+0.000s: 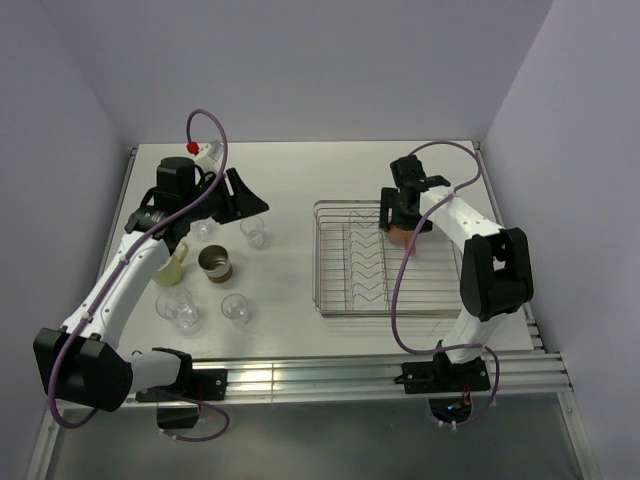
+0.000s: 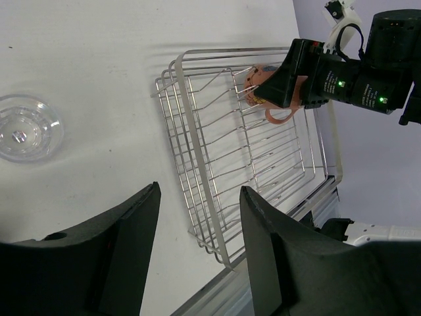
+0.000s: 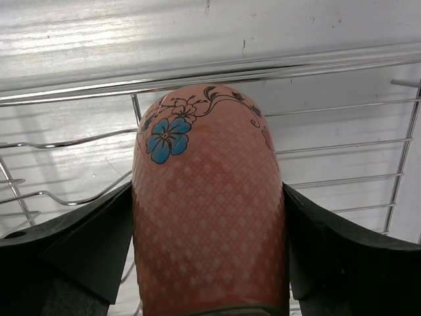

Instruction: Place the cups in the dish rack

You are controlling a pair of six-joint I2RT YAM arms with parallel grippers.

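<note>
The right claw (image 1: 402, 225) pinches 1 pink mug (image 3: 207, 210) at the dish rack (image 1: 320, 262)'s far side; the left claw (image 2: 197, 257) hangs spread by the other cups (image 1: 215, 264).

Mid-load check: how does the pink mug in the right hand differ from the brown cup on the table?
The pink mug is clamped in the right hand over the far right part of the dish rack. The brown cup stands free and upright on the table, left of it. The pink mug has a loop handle and a blue flower print. The brown cup is plain and shiny, with no handle visible. Both are small cups.
</note>
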